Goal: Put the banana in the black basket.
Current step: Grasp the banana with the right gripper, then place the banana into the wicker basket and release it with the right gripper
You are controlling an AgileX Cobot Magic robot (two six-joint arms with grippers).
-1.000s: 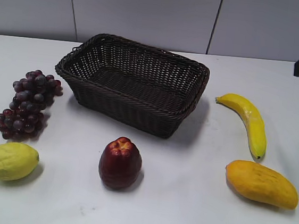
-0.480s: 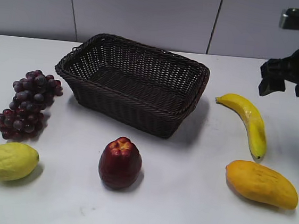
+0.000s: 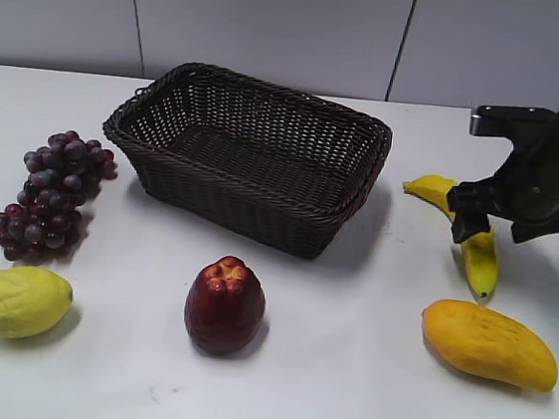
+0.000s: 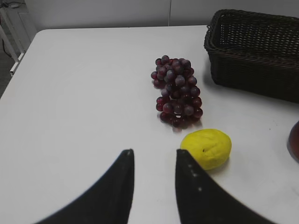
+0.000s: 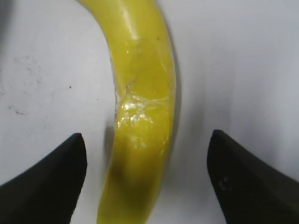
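Jaws of the right gripper (image 5: 145, 177) stand spread wide, straddling the banana (image 5: 142, 116) without touching it, apparently lined up to pinch its middle. The banana lies on the table, right of the black basket (image 3: 250, 156). The left gripper (image 4: 154, 186) hangs parted and empty.

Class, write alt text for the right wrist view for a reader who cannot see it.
The open right gripper straddles the banana lying on the white table, one dark fingertip on each side, neither touching it.
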